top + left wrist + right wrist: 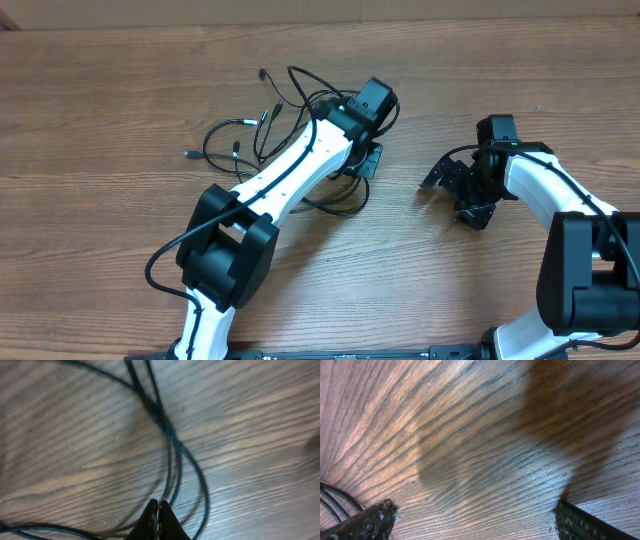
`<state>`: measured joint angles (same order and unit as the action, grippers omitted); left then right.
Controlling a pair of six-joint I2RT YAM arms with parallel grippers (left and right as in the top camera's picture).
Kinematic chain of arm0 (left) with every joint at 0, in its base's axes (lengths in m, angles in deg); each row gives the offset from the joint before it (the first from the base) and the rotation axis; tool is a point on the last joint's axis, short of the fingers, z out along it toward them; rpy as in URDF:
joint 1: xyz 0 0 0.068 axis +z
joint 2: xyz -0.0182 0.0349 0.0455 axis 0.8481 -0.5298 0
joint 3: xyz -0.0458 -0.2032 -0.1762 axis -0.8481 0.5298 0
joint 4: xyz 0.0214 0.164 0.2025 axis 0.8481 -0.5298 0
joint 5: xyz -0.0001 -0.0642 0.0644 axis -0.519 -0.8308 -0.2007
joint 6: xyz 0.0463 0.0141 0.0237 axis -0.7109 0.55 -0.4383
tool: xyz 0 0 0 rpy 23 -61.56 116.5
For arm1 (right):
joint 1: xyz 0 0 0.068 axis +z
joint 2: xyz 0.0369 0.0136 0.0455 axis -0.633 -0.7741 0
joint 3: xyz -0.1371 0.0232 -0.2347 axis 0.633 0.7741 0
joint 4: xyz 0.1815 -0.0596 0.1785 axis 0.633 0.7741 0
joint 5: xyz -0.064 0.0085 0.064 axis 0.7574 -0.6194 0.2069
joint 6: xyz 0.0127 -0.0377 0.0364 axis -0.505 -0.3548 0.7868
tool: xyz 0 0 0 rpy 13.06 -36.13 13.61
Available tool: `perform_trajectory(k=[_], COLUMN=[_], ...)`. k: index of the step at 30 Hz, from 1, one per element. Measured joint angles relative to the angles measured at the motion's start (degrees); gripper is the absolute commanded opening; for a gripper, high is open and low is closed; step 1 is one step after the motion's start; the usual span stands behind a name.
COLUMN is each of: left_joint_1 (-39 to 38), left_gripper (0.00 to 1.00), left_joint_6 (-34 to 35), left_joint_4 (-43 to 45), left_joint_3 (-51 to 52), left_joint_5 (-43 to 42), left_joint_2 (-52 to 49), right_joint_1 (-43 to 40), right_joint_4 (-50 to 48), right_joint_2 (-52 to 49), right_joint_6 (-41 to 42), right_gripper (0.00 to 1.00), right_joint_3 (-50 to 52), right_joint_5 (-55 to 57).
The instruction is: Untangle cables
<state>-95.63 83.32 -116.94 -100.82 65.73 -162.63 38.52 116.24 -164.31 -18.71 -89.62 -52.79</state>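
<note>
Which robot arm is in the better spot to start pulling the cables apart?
Left, probably. The left pincer is shut in the air above the cables, and the strands pass below its tips. The right pincer hangs open over bare table, off to the side of the tangle.

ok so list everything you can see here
cables: several strands in one tangle, count unclear, black with silver tips, centre-left, partly under the left arm
table: one, brown wood, under everything
left arm: one, white and black, over the tangle
right arm: one, white and black, right side
left gripper: one, black, shut, above the strands
right gripper: one, black, open, over bare wood
</note>
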Motion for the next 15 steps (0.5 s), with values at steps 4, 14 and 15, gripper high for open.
perform_trajectory(k=[4,14,15], left_joint_1=[0.0,0.0,0.0], left_gripper=[0.04,0.25,0.26], left_joint_6=[0.17,0.96,0.96], left_joint_4=[2.43,10.58,11.26], left_joint_3=[4.31,13.81,14.05], left_joint_5=[0.15,0.48,0.61], left_joint_2=[-0.13,-0.26,-0.15], right_joint_1=[0.0,0.0,0.0], right_joint_4=[0.0,0.02,-0.02], right_joint_2=[0.0,0.0,0.0], right_joint_6=[0.0,0.02,0.02], right_gripper=[1.0,1.0,1.0], right_joint_3=[0.0,0.0,0.0], right_joint_5=[0.0,0.0,0.0])
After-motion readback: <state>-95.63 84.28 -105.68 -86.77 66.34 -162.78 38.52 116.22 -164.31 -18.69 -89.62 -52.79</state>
